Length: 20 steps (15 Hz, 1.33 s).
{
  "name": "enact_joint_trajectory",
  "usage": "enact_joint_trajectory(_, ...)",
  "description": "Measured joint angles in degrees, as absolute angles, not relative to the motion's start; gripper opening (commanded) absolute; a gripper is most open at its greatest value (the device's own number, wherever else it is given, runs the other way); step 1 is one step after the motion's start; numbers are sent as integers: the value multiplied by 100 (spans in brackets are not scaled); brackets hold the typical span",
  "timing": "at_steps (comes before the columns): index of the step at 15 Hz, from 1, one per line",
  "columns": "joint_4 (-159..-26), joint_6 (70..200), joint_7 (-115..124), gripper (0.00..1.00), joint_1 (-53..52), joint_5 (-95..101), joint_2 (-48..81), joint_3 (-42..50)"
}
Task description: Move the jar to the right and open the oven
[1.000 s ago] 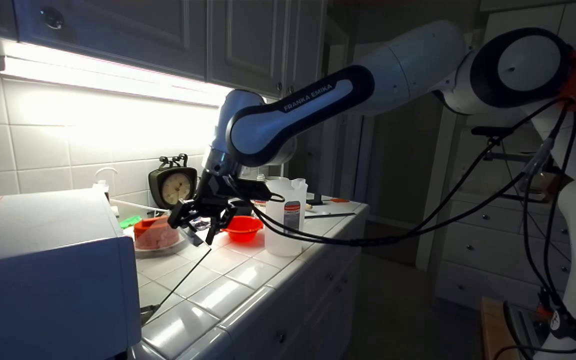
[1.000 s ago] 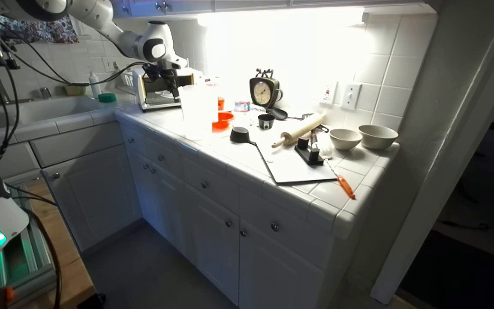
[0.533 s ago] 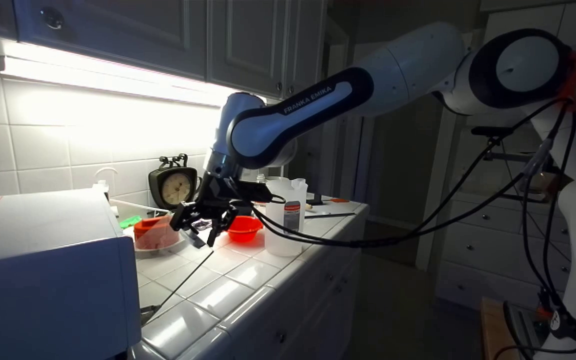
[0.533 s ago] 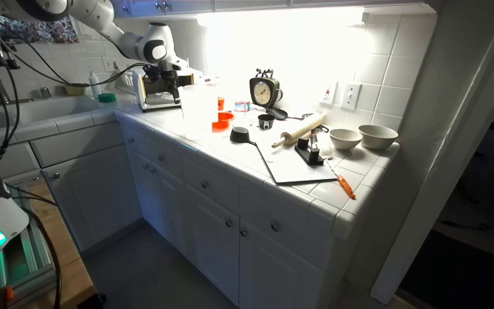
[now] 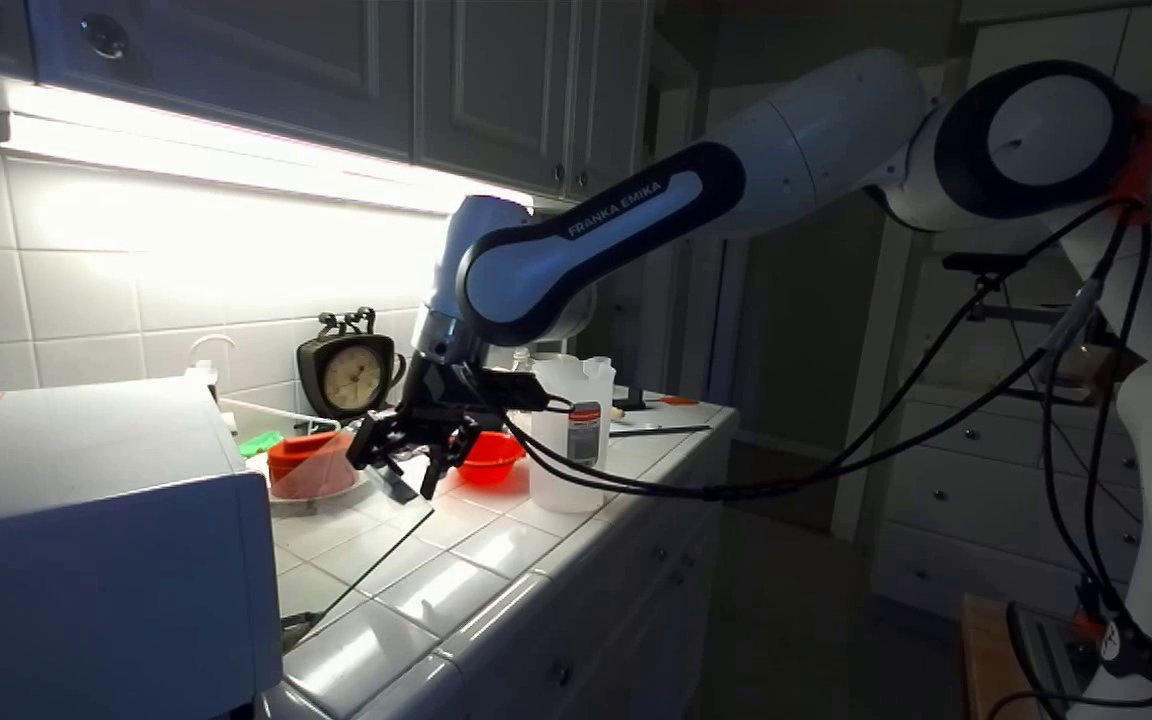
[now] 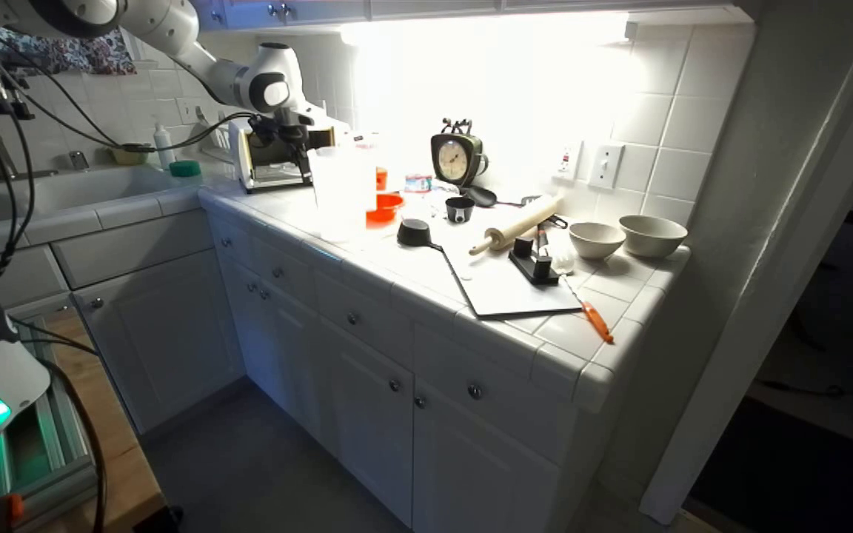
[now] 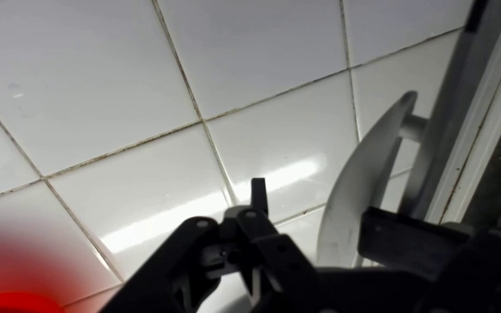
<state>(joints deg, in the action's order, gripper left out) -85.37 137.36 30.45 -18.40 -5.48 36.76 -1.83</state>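
Glaring under-cabinet light point(image 5: 236, 155), overexposed jar point(image 6: 345, 191), dim floor point(image 6: 271, 451), bright streak point(image 7: 168, 222) on tiles point(image 7: 272, 48)

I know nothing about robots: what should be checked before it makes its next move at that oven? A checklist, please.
1. Gripper open: ok, fingers spread.
2. Handle between the fingers: ok in the wrist view.
3. Fingers touching the handle: cannot tell.
4. Oven door fully open: not ok, tilted partway.
5. Jar upright and apart from the gripper: ok.
6. Cable clear of the jar: cannot tell, it crosses in front in an exterior view.
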Motion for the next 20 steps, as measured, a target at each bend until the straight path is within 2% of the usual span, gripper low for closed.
enact_joint_trajectory(20,-8689,13798,3045,54,-1835,-548,3742,-102)
